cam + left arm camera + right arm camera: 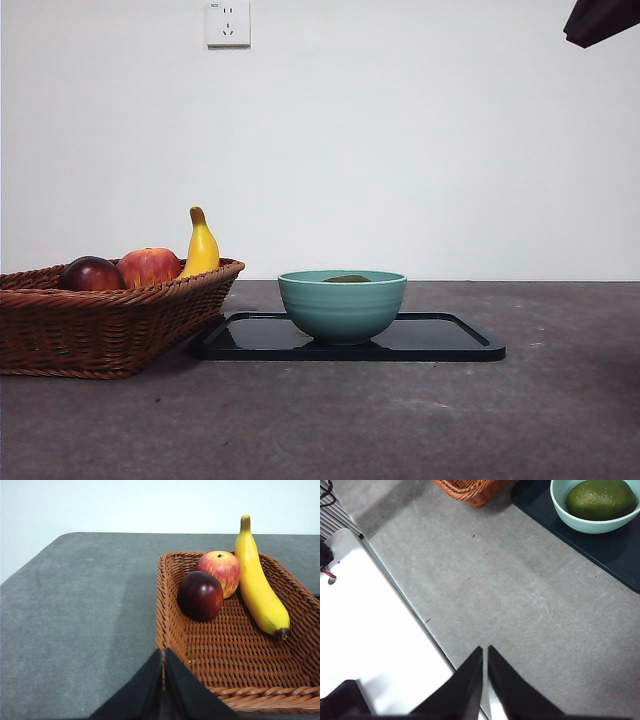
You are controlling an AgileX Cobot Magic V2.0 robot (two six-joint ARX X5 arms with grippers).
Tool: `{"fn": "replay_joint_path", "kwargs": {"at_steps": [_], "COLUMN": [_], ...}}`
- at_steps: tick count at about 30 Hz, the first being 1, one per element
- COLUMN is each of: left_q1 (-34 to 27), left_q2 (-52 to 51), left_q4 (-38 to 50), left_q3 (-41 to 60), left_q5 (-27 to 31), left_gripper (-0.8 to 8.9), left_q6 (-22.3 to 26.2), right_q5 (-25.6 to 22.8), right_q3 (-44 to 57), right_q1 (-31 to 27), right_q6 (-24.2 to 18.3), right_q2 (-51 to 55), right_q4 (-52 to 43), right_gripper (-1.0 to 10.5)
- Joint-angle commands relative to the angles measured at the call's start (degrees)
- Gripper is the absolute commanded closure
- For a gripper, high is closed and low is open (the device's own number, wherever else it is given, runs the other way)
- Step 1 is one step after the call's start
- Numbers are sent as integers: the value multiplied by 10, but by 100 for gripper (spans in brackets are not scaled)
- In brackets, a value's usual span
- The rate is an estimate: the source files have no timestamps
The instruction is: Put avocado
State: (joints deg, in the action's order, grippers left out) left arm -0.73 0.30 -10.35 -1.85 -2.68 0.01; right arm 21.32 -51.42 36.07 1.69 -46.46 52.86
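The dark olive-green avocado (600, 499) lies inside a teal bowl (342, 305); in the front view only its top (347, 279) peeks over the rim. The bowl stands on a black tray (450, 340) at the middle of the table. My right gripper (484, 652) is shut and empty, hovering over bare grey table well away from the bowl. My left gripper (163, 655) is shut and empty too, just outside the near rim of the wicker basket (172, 630). In the front view only a black arm tip (600, 20) shows at the top right corner.
The wicker basket (100, 320) at the left holds a dark red-purple fruit (200, 595), a red-yellow apple (220, 570) and a banana (257, 580). A white panel (365, 630) borders the table's edge in the right wrist view. A wall socket (228, 22) sits high on the wall.
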Motion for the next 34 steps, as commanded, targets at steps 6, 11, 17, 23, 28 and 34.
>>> {"fn": "replay_joint_path", "kwargs": {"at_steps": [6,11,17,23,28,34], "left_q1": [-1,-1,-1,-1,-1,-1], "left_q2": [-1,-1,-1,-1,-1,-1], "left_q4": [-4,-4,-4,-4,-4,-4], "left_q3": [12,12,12,12,12,12], "left_q5": [1,1,1,1,1,1], "left_gripper": [805,805,805,805,805,805], "left_q6": [-5,-5,-5,-5,-5,-6], "right_q5": [2,3,-9,-9,-24,-92], "right_q3": [-5,-5,5,88,207,344], "right_q1": [5,5,-82,-234,-317,-345], "right_q6": [-3,-3,-47,-39,-34,-21], "right_q2": [-2,2,59,172,265,355], "right_q4": [-6,-5,-54,-196,-325,-438], "right_gripper": [940,940,940,940,940,940]}}
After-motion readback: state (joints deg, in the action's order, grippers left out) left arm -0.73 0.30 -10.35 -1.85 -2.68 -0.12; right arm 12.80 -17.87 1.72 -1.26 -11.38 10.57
